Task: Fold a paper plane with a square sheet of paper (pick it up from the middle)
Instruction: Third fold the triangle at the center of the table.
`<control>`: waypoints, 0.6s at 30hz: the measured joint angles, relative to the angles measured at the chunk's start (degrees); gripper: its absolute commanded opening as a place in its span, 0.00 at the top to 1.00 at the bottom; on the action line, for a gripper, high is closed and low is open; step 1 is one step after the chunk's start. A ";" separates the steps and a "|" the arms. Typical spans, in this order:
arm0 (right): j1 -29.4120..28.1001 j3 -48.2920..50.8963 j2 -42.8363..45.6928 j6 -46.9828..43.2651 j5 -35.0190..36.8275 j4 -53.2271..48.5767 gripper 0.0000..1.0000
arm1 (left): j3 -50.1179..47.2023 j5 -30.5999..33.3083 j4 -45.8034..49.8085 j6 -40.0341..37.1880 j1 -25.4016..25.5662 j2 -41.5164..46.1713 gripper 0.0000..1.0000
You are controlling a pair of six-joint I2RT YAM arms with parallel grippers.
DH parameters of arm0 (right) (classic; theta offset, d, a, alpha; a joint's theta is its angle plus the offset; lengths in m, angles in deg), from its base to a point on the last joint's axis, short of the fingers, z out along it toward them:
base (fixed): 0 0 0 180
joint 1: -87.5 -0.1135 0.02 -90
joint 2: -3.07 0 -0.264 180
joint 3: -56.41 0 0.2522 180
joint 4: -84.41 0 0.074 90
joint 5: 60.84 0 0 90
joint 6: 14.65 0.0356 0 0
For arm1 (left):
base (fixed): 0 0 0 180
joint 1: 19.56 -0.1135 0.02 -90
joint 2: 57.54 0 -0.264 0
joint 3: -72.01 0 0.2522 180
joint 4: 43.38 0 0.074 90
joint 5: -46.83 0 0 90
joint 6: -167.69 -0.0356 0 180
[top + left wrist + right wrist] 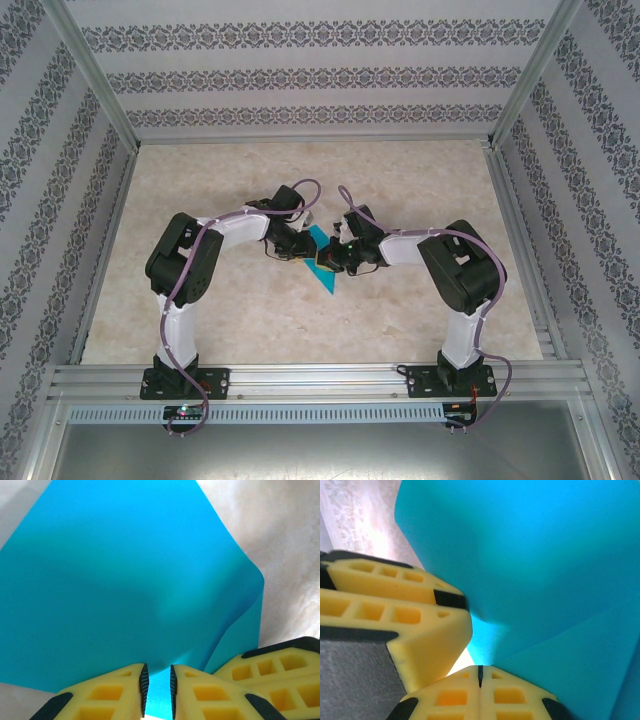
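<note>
Right gripper (480, 674): my jaws closed on a fold of the sheet of paper (545, 555). Left gripper (159, 685): my jaws a slit apart, sheet between. Sheet: teal, bowed, mid-table (420, 180), well off every edge.

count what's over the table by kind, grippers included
paper: 1
grippers: 2, left gripper and right gripper
total: 3
</note>
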 measured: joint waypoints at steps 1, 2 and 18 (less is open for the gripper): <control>0.00 0.22 0.00 0.35 0.13 0.61 0.99 | -0.11 0.00 0.02 0.00 0.00 0.09 0.76; 0.00 0.52 0.00 0.74 0.31 1.11 0.99 | -0.22 -0.02 0.00 0.00 0.00 0.17 0.76; 0.02 2.05 0.00 1.44 1.68 2.54 0.98 | -0.85 -0.61 0.00 0.00 -0.33 0.55 0.76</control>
